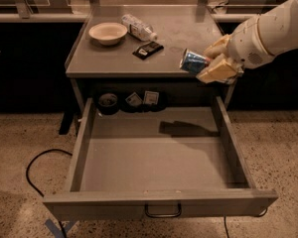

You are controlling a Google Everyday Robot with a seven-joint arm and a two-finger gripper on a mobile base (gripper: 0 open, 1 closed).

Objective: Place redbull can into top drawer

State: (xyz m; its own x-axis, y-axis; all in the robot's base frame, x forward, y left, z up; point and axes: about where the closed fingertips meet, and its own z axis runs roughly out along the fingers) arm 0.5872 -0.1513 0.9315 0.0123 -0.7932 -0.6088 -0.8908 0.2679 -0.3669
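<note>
The redbull can (192, 62), blue and silver, is tilted on its side in my gripper (208, 62), whose pale fingers (217, 70) are shut on it. I hold it in the air at the right, level with the tabletop's front edge and above the back right part of the top drawer (159, 157). The drawer is pulled fully open, wide, shallow and grey, with a dark loop handle (162, 211) on its front panel. The can's shadow falls on the drawer floor near the back.
On the tabletop (114, 61) stand a white bowl (108, 32), a clear water bottle (137, 27) and a dark flat packet (148, 49). A tape roll (108, 101) and small packets (142, 98) sit at the drawer's back. A black cable (37, 172) lies on the floor at the left.
</note>
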